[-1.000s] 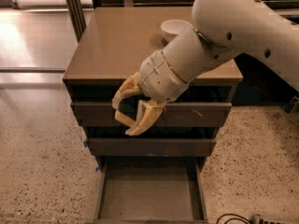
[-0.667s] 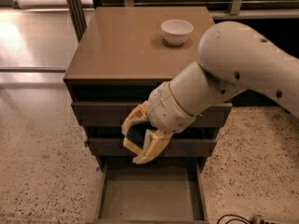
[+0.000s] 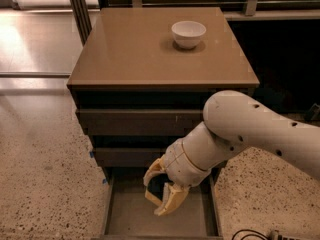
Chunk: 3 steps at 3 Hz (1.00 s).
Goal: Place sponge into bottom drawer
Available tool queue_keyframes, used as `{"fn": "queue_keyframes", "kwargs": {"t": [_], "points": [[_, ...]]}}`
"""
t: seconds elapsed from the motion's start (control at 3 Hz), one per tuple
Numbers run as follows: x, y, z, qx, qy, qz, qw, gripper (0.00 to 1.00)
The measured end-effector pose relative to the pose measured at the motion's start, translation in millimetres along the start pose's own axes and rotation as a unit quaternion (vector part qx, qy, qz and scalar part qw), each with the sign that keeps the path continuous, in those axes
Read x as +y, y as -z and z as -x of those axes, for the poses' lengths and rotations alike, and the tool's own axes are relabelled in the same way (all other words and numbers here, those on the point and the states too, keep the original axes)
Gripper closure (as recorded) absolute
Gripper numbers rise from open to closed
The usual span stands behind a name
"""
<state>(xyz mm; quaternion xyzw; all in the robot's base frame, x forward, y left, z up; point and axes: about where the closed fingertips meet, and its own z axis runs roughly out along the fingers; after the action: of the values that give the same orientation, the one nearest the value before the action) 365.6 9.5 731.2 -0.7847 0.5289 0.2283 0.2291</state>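
End effector [image 3: 156,194]: low over the bottom drawer [image 3: 127,211], toward its back. It grips the sponge.
Sponge: held between the gripper's fingers, and none lies on the drawer's bare floor.
Bottom drawer: pulled open.
Progress: approach still under way; I judge 2 steps are left: lowering, then the release.

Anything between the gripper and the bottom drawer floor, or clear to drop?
Nothing visible does. The gripper hangs over the open bottom drawer, its grey floor bare below. I can make out the sponge; the dark patch inside the gripper is it. The bowl sits on the cabinet top, out of the way.
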Motion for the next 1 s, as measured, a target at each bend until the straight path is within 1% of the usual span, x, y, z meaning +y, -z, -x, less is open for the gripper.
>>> {"fn": "queue_keyframes", "kwargs": {"t": [0.33,0.67,1.0], "points": [[0.6,-1.1,-0.5,0.0,-0.001,-0.001,1.0,1.0],[10.0,-18.6,-9.5,0.004,-0.014,-0.019,0.9997,1.0],[28.3,-68.5,-37.3,0.021,-0.038,-0.007,0.999,1.0]]}}
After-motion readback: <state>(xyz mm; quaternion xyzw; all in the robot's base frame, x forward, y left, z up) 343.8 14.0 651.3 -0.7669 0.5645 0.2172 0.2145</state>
